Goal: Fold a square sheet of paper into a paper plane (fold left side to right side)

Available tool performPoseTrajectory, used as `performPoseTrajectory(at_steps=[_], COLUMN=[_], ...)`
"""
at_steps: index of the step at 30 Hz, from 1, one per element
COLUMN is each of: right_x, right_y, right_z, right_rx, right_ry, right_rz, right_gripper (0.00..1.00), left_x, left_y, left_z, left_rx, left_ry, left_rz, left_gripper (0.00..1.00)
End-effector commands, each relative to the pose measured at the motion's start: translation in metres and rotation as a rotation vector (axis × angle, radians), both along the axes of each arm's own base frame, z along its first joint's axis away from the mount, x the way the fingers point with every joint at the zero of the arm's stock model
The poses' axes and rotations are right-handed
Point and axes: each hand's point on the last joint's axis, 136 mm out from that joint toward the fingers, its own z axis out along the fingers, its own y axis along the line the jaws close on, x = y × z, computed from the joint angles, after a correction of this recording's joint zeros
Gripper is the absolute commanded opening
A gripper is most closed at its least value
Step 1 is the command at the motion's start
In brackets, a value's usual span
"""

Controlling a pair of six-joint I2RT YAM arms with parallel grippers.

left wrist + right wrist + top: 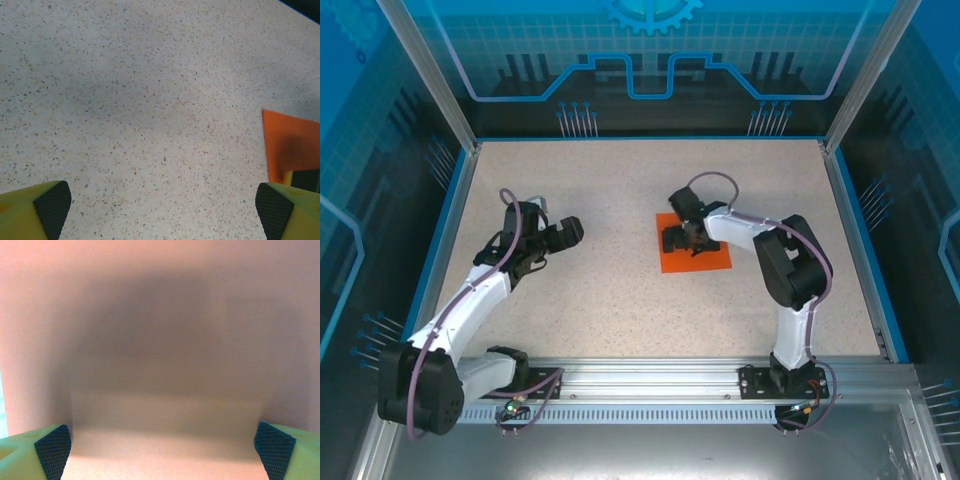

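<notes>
item: square sheet of paper [712, 258], orange, lying flat on the table [620, 320] right of centre; no crease that i can make out, so i judge the fold not yet begun. item: right claw [672, 240], spread wide, pinching nothing, low over the sheet's left part; placed there, i judge, to get at the left side that must go over to the right. from its wrist the paper [160, 315] is a blurred pinkish field under my own shadow, its edges mostly cut off; whether the pads [52, 450] touch it i cannot tell. item: left claw [568, 232], likewise spread and empty, above bare table well apart from the sheet and pointed toward it, probably held ready to press a crease. from that wrist one corner of the sheet [292, 145] enters at the right, the rest cut off.
</notes>
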Motion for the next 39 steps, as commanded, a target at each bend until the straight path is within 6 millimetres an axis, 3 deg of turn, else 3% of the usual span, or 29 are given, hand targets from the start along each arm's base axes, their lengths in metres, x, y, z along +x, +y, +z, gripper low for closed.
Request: performPoseTrajectory(at_steps=[1, 4, 8, 13, 17, 21, 26, 31, 39], right_x=[-0.054, -0.057, -0.064, -0.057, -0.049, -0.053, -0.061, -0.066, -0.07], right_y=[0.019, 0.035, 0.046, 0.06, 0.034, 0.0, -0.026, -0.033, -0.027], right_z=[-0.02, -0.004, 0.001, 0.029, 0.044, 0.035, 0.018, 0.01, -0.001], right_rx=[-0.028, 0.009, 0.062, 0.211, 0.16, 0.102, 0.077, 0.066, 0.088], right_ry=[0.16, 0.137, 0.16, 0.106, 0.041, 0.066, 0.105, 0.122, 0.165], right_rz=[0.038, 0.082, 0.099, 0.091, 0.052, -0.011, -0.081, -0.097, -0.099], right_gripper=[0.99, 0.99, 0.99, 0.99, 0.99, 0.99, 0.99, 0.99, 0.99], left_x=[0.003, 0.004, 0.007, 0.013, 0.019, 0.024, 0.024, 0.02, 0.012], left_y=[-0.008, -0.014, -0.033, -0.075, -0.121, -0.166, -0.205, -0.217, -0.217], left_z=[0.007, 0.004, -0.002, -0.008, -0.011, -0.03, -0.057, -0.083, -0.109], left_rx=[-0.03, -0.064, -0.156, -0.291, -0.352, -0.386, -0.387, -0.362, -0.339], left_ry=[0.011, 0.023, 0.056, 0.112, 0.182, 0.256, 0.34, 0.426, 0.494], left_rz=[-0.017, -0.03, -0.077, -0.197, -0.326, -0.407, -0.459, -0.47, -0.458], left_gripper=[0.99, 0.99, 0.98, 0.88, 0.77, 0.65, 0.58, 0.53, 0.45])
